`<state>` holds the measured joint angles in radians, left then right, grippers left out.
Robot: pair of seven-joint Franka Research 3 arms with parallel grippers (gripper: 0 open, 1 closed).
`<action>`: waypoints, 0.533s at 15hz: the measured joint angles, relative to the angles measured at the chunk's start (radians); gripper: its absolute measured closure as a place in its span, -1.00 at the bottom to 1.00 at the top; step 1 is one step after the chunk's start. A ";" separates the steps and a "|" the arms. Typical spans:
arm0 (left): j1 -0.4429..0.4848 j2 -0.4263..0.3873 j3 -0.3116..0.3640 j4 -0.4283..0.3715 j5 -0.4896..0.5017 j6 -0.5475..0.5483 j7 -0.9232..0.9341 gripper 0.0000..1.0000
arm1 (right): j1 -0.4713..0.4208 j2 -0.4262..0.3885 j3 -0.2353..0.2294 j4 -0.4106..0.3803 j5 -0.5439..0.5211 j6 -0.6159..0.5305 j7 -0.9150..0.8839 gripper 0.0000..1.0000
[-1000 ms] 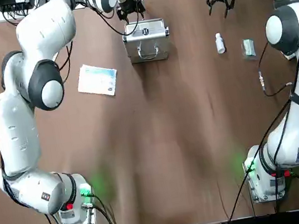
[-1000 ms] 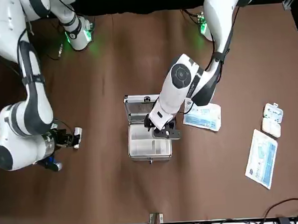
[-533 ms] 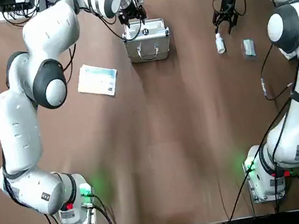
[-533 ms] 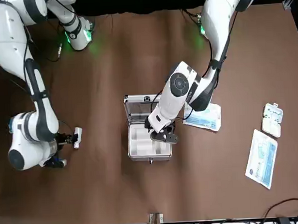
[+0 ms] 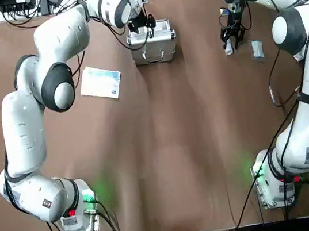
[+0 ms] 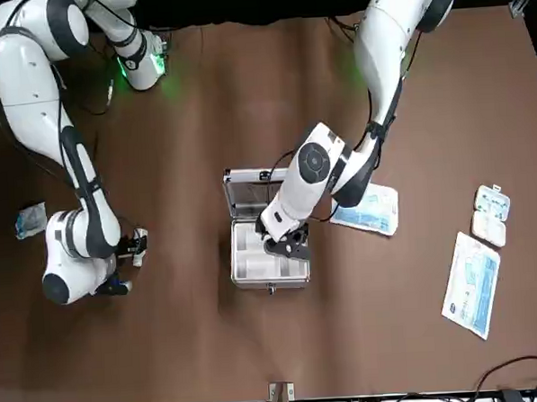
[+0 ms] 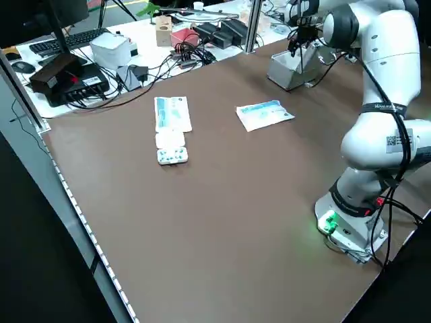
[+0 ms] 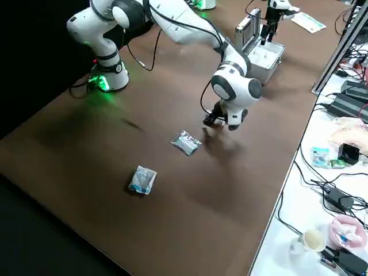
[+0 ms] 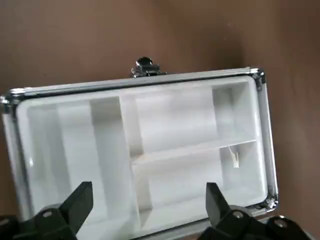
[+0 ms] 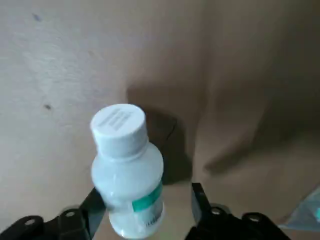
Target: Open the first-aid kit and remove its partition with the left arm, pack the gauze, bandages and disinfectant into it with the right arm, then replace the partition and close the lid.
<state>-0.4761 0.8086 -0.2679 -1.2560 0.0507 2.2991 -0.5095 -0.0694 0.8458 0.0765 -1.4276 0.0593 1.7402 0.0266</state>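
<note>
The first-aid kit [image 5: 152, 41] stands open at the table's far middle, its lid [image 6: 250, 191] upright on the robot's side. Inside lies the pale partition [image 9: 150, 145] with its compartments. My left gripper [image 6: 286, 245] hangs open just above the partition [image 6: 267, 260], and its fingers [image 9: 82, 200] hold nothing. To the right, my right gripper [image 5: 228, 37] is low and open around the small white disinfectant [image 10: 127, 160] bottle [image 6: 139, 244], one finger [image 10: 197, 200] standing clear of it. A clear packet [image 5: 257, 49] lies beside it, and a blue-white wrapped roll [image 8: 142, 179] lies farther off.
A flat blue-white printed box [image 5: 100, 82] lies left of the case. A long white-blue packet [image 6: 471, 285] and a white blister pack [image 6: 492, 214] lie toward the table's left edge. A thin cable [image 5: 270, 82] trails by the right arm. Desks with cables border the far side.
My left gripper has shifted over the open case's inside. My right gripper has come down from the far edge onto the bottle and now straddles it.
</note>
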 joint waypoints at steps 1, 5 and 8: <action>-0.002 0.007 0.000 0.000 0.000 0.003 0.000 -0.99 | 0.000 0.009 0.000 0.000 -0.001 0.000 0.000 -0.50; -0.004 0.028 0.001 0.000 0.001 0.005 0.000 -0.97 | 0.000 0.014 0.001 0.004 -0.006 -0.005 -0.001 -0.22; -0.008 0.047 0.001 0.000 0.001 0.005 0.002 -0.78 | 0.000 0.012 0.003 0.006 -0.009 -0.006 -0.001 0.14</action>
<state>-0.4844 0.8557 -0.2668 -1.2556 0.0517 2.3043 -0.5075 -0.0690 0.8580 0.0798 -1.4217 0.0504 1.7345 0.0252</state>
